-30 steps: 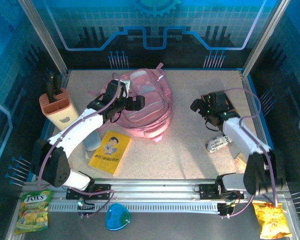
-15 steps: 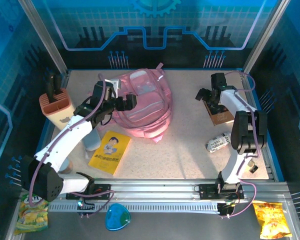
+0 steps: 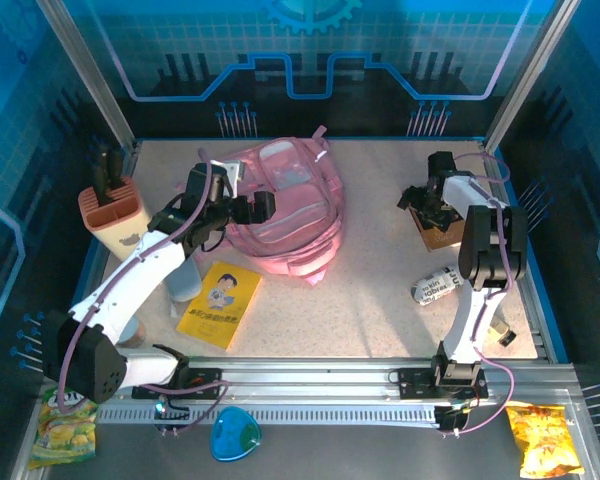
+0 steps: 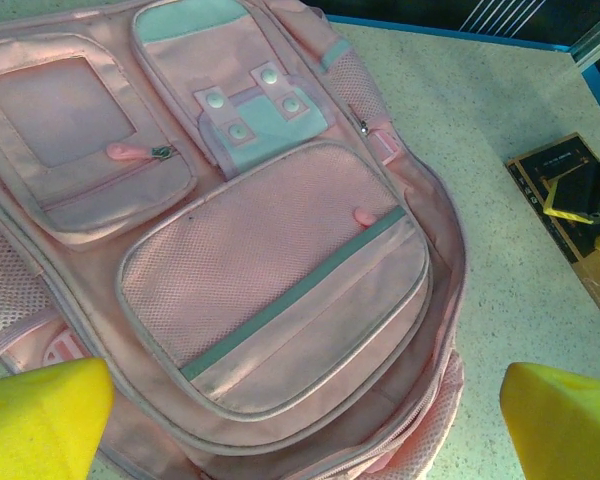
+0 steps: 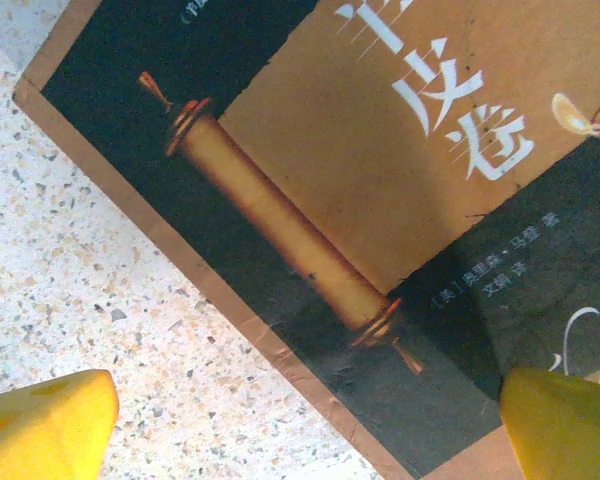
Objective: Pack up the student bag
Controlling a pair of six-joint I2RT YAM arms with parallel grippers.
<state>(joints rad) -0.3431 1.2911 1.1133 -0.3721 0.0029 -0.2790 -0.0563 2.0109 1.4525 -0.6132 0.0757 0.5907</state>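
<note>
Speckled surface (image 3: 370, 290). Left arm stretched fwd, left claw (image 3: 263, 204) apart, pink backpack (image 3: 300, 235) right beneath it. Right arm folded upright, right claw (image 3: 422, 200) apart, just above brown book (image 3: 443, 237).

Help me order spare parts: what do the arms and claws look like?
The left arm and right arm have white links, black joints and a lilac cable looped alongside. The left claw and right claw have yellow, wedge-shaped fingertips.
</note>
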